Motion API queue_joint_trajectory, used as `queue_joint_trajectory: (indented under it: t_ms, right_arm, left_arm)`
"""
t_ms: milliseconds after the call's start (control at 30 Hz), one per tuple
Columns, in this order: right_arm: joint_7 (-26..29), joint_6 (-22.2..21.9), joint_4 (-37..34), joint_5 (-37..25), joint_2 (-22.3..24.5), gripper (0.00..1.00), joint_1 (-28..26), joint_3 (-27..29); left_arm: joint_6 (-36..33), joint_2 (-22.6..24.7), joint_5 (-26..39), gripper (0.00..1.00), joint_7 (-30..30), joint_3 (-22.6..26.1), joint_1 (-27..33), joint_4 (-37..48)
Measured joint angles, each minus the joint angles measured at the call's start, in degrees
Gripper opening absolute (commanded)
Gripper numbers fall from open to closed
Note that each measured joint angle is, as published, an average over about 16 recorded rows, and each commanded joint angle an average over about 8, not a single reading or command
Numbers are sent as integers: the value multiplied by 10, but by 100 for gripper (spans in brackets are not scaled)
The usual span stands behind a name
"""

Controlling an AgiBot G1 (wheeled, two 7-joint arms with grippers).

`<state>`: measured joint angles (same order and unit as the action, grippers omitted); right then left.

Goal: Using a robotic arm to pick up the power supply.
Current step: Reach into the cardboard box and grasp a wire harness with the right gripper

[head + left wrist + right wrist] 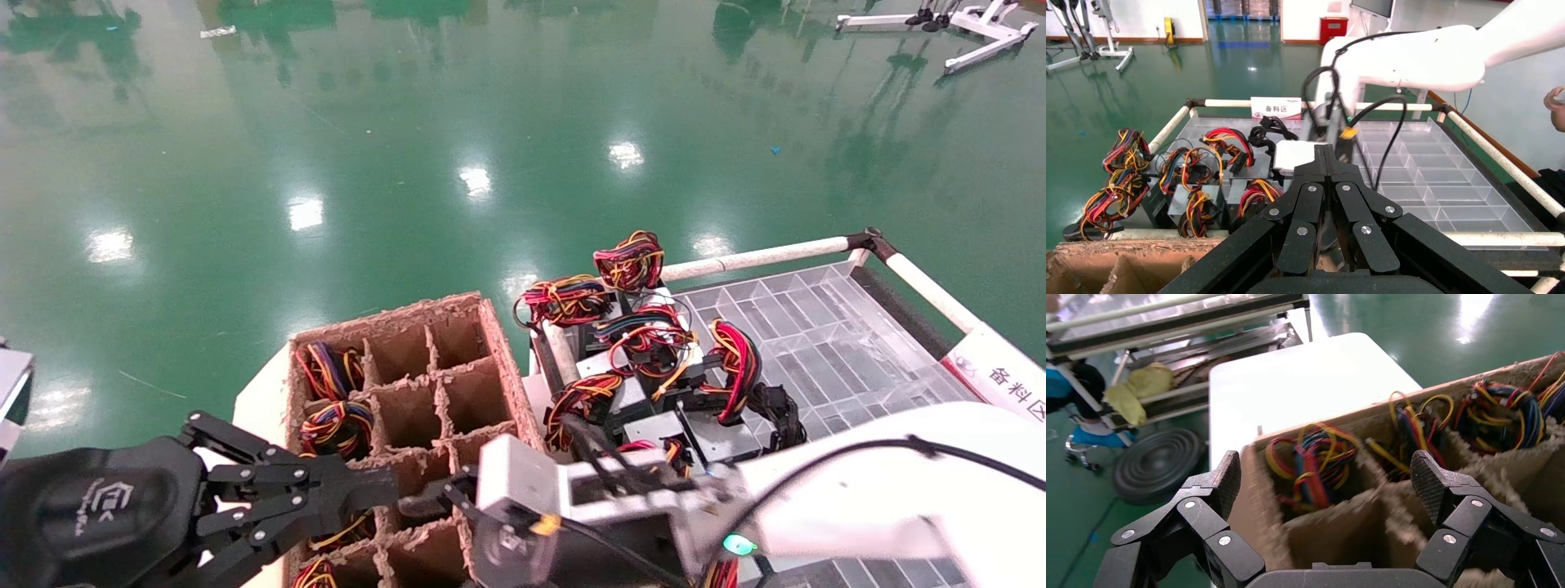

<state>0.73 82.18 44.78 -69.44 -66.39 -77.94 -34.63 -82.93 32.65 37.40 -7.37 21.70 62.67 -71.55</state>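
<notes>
Several grey power supplies (654, 384) with red, yellow and black wire bundles lie piled on the left part of a clear tray (817, 327); the left wrist view shows the pile (1193, 202) too. The white robotic arm (866, 482) reaches in from the right, its silver wrist bracket (523, 490) over the cardboard box's near cells. Its right gripper (1329, 484) is open with nothing between the fingers, above a box cell holding coloured wires (1315, 459). My left gripper (384, 488) is shut and holds nothing, at the lower left with its fingers over the box, and its tip (1324, 150) points toward the pile.
A brown cardboard box (490, 343) with divided cells stands left of the tray, and several cells hold wire bundles (331, 371). White rails (760, 257) edge the tray, with a sign (997, 371) at the right. Green floor lies beyond. A white table (1291, 380) sits under the box.
</notes>
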Motion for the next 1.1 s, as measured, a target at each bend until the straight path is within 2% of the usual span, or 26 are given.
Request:
queue_joint_trajectory:
  t_ms: [100,167,200,233,433,500,1100]
  right_arm:
    - [-29,-11,-38,-16,-32,100,-17,-9]
    - [-48,-19,-62,-27,-50,100,-29,-14]
    - [-57,-24,-73,-31,-59,94,-35,-17]
    - [-66,-28,-83,-36,-67,87,-40,-20]
    - [-106,-57,-123,-49,-102,13,-67,-42]
    - [-114,-66,-128,-48,-109,1,-73,-52]
    - [-115,-165,-104,28,-121,0,-95,-189]
  left_arm:
    - [0,0,0,99,0,0,0,0]
    - [0,0,0,100,0,0,0,0]
    - [0,0,0,100,0,0,0,0]
    - [0,0,0,100,0,0,0,0]
    - [0,0,0,100,0,0,0,0]
    - [0,0,0,100,0,0,0,0]
    - [0,0,0,100,0,0,0,0]
